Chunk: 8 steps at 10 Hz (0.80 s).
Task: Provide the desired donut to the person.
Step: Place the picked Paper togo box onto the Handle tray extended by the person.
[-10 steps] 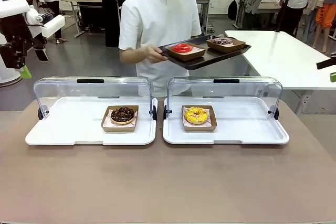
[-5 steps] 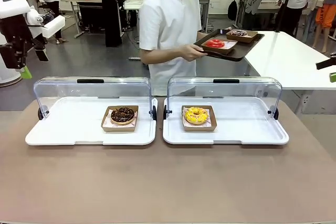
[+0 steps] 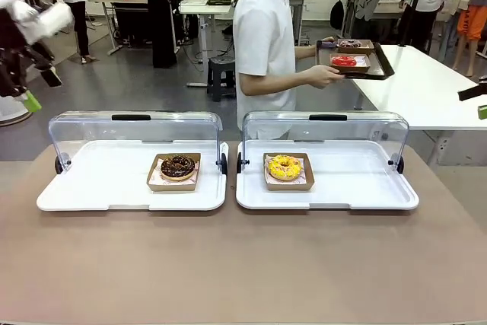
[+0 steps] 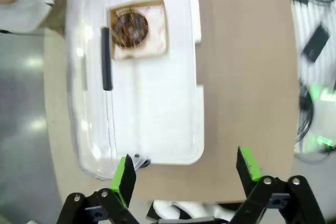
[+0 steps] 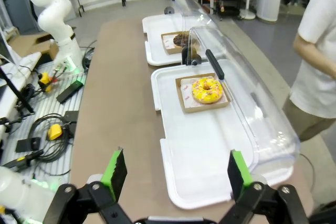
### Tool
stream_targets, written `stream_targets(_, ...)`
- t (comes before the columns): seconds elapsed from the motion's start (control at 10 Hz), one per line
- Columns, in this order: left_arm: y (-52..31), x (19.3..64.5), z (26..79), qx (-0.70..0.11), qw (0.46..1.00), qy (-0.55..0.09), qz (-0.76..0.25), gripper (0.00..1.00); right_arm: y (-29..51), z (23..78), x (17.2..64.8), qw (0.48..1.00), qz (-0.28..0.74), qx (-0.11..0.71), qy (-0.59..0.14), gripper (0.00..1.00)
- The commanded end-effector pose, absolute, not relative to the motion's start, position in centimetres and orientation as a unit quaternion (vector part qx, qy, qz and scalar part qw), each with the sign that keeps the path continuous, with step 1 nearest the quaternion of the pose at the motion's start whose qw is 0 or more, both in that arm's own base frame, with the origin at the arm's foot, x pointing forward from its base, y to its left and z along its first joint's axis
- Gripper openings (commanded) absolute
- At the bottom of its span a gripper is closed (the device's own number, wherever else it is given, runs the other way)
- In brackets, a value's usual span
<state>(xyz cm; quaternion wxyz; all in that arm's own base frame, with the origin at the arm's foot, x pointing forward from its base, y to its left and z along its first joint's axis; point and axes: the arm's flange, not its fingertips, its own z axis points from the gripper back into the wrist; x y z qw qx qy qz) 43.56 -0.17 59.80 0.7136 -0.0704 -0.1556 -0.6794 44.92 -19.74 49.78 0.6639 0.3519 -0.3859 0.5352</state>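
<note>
beyond the table, the person (image 3: pixel 266 32) faces right; both grippers (image 4: pixel 186 169) (image 5: pixel 173 169) gape empty.

The scene was lit brightly and evenly from overhead, with only faint shadows cast on the table (image 3: pixel 243 264). Glare was seen on the clear lids (image 3: pixel 135 133) and the white tray (image 4: pixel 157 108) ahead of the left gripper (image 4: pixel 186 174), where motion blur softened the chocolate donut (image 4: pixel 130 27). Beyond the right gripper (image 5: pixel 176 174) the yellow donut (image 5: pixel 207 90) was rendered sharply, though lines were bowed toward the edges.
</note>
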Motion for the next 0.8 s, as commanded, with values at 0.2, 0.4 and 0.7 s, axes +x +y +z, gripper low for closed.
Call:
stream_targets(0.2, 11.4, 38.1, 58.1, -0.196, 0.668, -0.399, -0.596, 1.0, -19.7, 49.7, 45.0, 0.665, 0.534, 0.35, -0.387, 1.0)
stream_targets(0.4, 15.2, 37.7, 54.1, -0.221, 0.644, -0.447, -0.579, 1.0, -19.7, 49.7, 45.0, 0.665, 0.534, 0.35, -0.387, 1.0)
stream_targets(0.7, 16.5, 36.5, 48.5, -0.285, 0.652, -0.438, -0.549, 1.0, -19.7, 49.7, 45.0, 0.665, 0.534, 0.35, -0.387, 1.0)
